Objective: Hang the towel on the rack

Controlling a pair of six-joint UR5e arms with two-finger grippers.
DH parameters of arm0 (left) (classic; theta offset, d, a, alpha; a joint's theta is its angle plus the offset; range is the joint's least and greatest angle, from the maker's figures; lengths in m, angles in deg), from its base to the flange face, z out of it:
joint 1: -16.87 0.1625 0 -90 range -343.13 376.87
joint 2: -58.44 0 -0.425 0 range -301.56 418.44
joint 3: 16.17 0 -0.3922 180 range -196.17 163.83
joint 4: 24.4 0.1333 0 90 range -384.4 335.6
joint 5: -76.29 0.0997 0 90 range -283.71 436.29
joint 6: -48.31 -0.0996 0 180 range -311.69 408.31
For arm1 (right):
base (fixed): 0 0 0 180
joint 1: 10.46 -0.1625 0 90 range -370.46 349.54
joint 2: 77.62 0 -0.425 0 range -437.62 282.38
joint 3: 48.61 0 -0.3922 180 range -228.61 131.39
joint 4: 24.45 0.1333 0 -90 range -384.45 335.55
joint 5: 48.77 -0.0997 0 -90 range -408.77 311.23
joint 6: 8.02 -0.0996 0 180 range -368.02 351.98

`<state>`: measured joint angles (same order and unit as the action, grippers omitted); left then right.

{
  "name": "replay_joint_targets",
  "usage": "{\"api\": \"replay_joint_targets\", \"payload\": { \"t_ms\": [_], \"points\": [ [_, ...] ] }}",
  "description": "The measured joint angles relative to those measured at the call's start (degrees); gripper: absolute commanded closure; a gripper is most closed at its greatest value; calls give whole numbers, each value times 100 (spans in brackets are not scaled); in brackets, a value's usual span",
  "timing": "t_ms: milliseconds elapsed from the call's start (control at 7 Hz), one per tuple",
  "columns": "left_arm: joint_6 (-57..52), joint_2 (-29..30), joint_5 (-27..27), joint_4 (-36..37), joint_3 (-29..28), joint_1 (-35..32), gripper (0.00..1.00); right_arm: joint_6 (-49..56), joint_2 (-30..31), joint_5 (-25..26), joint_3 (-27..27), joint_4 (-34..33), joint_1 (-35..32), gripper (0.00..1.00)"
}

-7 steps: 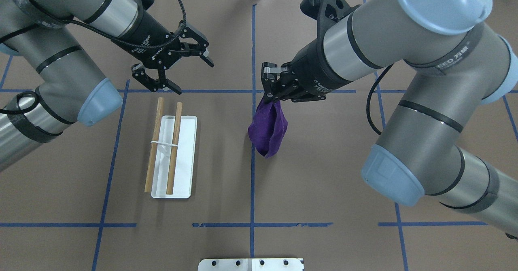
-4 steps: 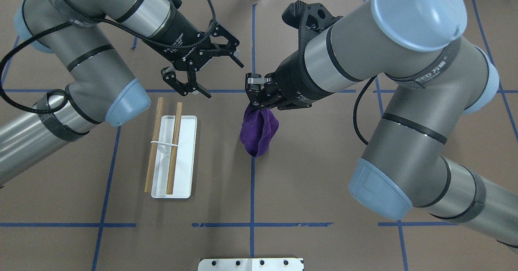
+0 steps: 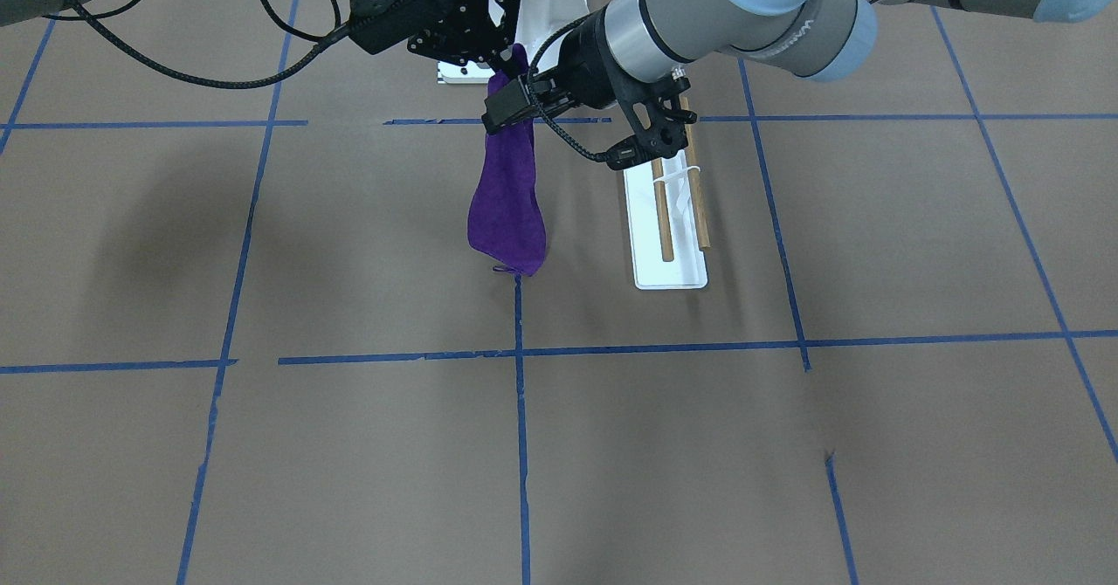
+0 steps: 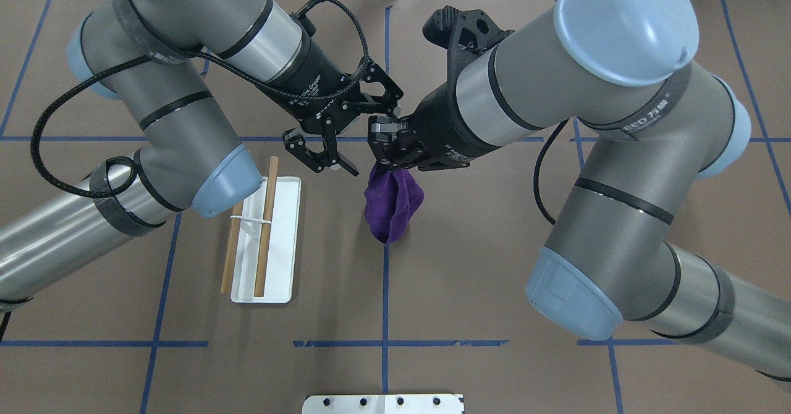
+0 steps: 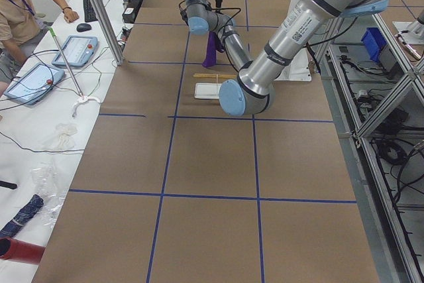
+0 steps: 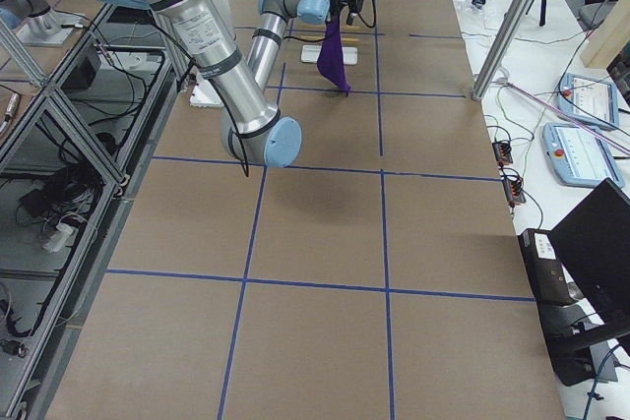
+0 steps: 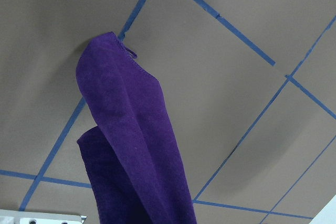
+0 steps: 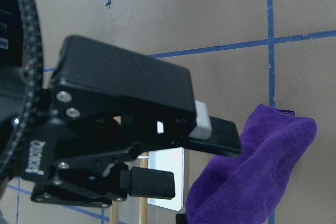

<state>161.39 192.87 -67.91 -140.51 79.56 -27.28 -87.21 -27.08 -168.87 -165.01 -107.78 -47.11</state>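
**Towel Lifted, Handover Pending, Nothing on the Rack Yet**

Done so far, judging from the lie of things: got the towel (image 4: 393, 199) up off the desk (image 4: 494, 315) and into the air near the centre line. Pinched at its top by the right hand (image 4: 384, 162), clamped tight on the cloth. Dangling below that in a narrow fold, with the lower end just over the desk or brushing it; cannot tell which. Approached from 10 o'clock in the overhead view by the left hand (image 4: 377, 144), spread wide right beside the top of the cloth and seemingly set to take it. Not closed on anything.

Left to do, at a guess: a second grip with the spread hand, to open the cloth out along its length. Then across to the rack (image 4: 266, 241), sitting bare at 9 o'clock of the towel and well apart from it. After that, draping over a rod and letting go with both hands. By estimate about a third of the way through, with all of the hanging itself ahead.
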Motion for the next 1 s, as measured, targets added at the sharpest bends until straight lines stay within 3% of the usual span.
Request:
{"api": "replay_joint_targets", "payload": {
  "t_ms": [143,429,571,714,857,1000],
  "points": [
    [121,1,4,-95,2,35,51,0,0,2,2,1,0,100],
    [256,-3,6,-181,-6,56,51,0,-1,4,4,1,-3,100],
    [267,-10,6,-191,-9,72,57,0,-1,10,4,1,-3,100],
    [270,-13,6,-195,-5,94,67,0,-1,33,4,1,-6,100],
    [270,-16,7,-196,1,106,90,0,-1,58,3,1,-7,100],
    [261,-19,7,-199,4,112,100,0,4,68,-1,1,-8,100]
  ]
}}
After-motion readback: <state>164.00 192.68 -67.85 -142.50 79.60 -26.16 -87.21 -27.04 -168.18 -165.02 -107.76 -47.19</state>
